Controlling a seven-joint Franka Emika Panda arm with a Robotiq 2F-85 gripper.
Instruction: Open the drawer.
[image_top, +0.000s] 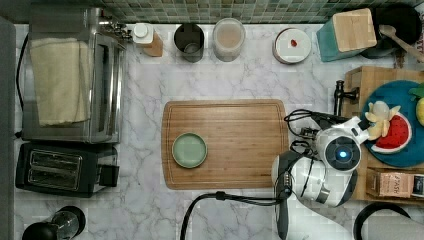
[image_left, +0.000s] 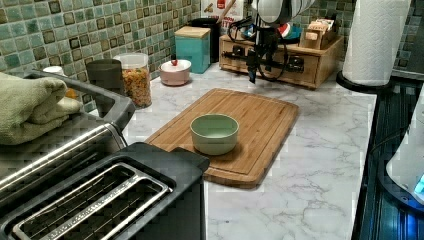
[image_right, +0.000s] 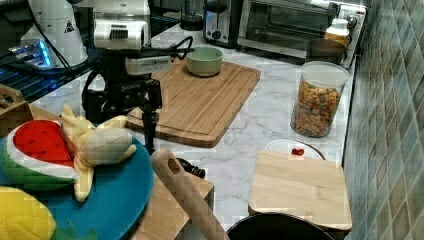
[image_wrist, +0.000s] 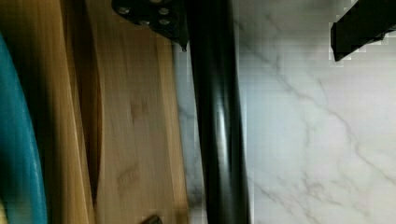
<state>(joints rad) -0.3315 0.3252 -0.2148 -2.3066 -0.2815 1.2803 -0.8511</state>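
**Jaws straddle the drawer handle, grasp not yet made**

In the wrist view the jaws stand wide apart, one fingertip (image_wrist: 152, 16) against the wooden front, the other over the marble desk (image_wrist: 317, 140), with the black bar handle (image_wrist: 217, 121) between them and nothing gripped. The step in hand looks like lining up on the handle; next it calls for closing on the bar and pulling straight outward. Farther off, the left view shows the gripper (image_left: 252, 74) low before the drawer (image_left: 280, 62), apparently still closed, behind the cutting board (image_left: 250, 120).
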